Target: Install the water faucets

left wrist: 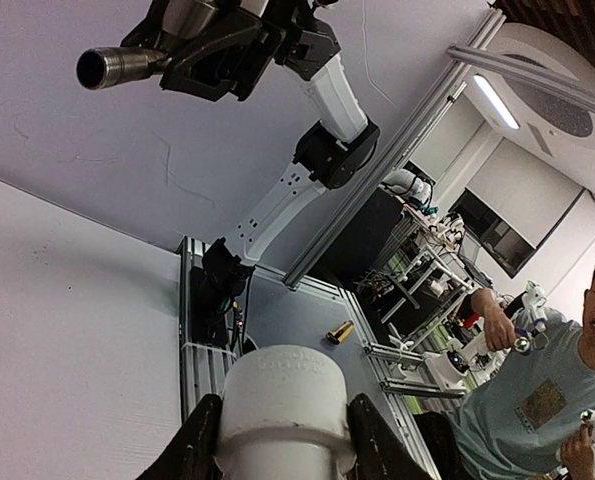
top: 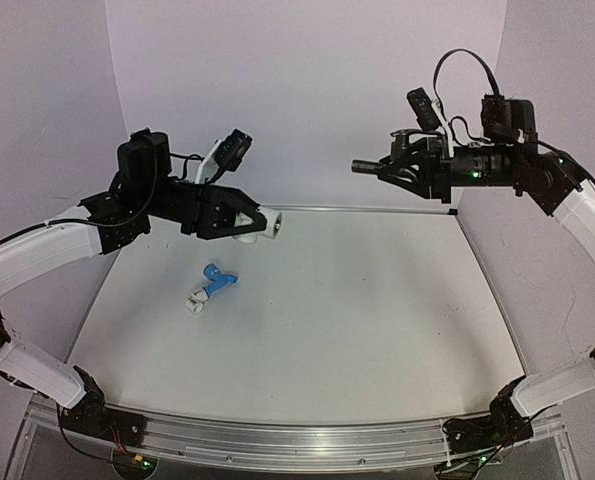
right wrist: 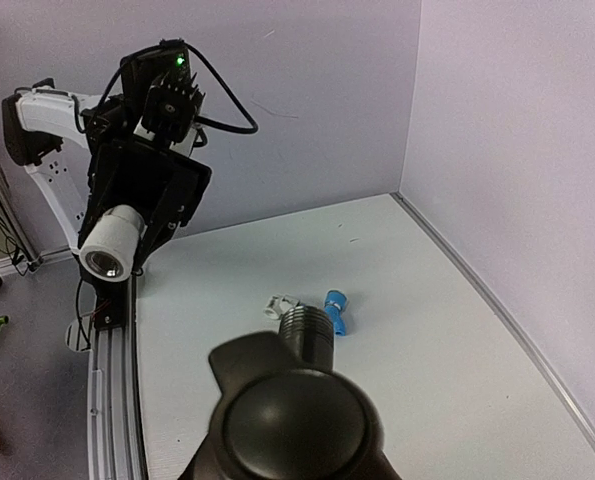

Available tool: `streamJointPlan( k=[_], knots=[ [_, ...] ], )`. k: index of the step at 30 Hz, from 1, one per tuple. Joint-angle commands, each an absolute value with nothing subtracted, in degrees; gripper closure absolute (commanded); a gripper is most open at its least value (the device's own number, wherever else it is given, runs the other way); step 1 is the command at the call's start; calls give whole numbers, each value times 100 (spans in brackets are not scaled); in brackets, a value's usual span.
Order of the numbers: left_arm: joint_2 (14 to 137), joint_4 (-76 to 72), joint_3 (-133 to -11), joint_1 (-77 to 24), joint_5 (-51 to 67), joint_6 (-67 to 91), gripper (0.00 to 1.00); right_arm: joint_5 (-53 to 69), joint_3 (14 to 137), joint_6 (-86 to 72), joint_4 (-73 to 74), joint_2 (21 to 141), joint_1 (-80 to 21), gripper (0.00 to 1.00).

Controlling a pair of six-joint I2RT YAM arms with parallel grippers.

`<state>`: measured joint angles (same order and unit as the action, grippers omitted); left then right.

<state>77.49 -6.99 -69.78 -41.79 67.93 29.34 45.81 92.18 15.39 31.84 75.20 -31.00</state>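
Note:
My right gripper (top: 395,168) is shut on the dark silvery-grey metal faucet (top: 369,167) and holds it high above the table's back right, its threaded end pointing left. In the right wrist view its round handle (right wrist: 302,420) hides my fingers, and the threaded end (right wrist: 308,324) sticks out beyond it. My left gripper (top: 249,222) is shut on a white pipe fitting (top: 264,224), held in the air facing the faucet. The fitting fills the left wrist view (left wrist: 285,395) between my fingers (left wrist: 195,445). The light blue faucet (top: 218,279) lies on the table, joined to a small white fitting (top: 196,301).
The white table (top: 377,320) has purple walls behind and on both sides. An aluminium rail (top: 297,440) runs along the near edge by the arm bases. Beyond the table, the left wrist view shows a person (left wrist: 567,380) and a yellow tool (left wrist: 339,332) on the floor.

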Motion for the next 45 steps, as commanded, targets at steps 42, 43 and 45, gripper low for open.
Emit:
streamJointPlan(
  k=[42, 43, 45],
  knots=[
    [9480, -4649, -7864, -3984, 7519, 6733, 100, 3754, 7769, 4360, 1561, 6574, -4261, 100],
    [9563, -5085, -7868, -3972, 7475, 7091, 100, 3511, 7886, 4254, 1580, 6775, -4279, 100],
    [9665, -5432, -7931, -3886, 7406, 7451, 100, 3000, 8345, 3982, 1751, 7173, -4280, 100]
  ],
)
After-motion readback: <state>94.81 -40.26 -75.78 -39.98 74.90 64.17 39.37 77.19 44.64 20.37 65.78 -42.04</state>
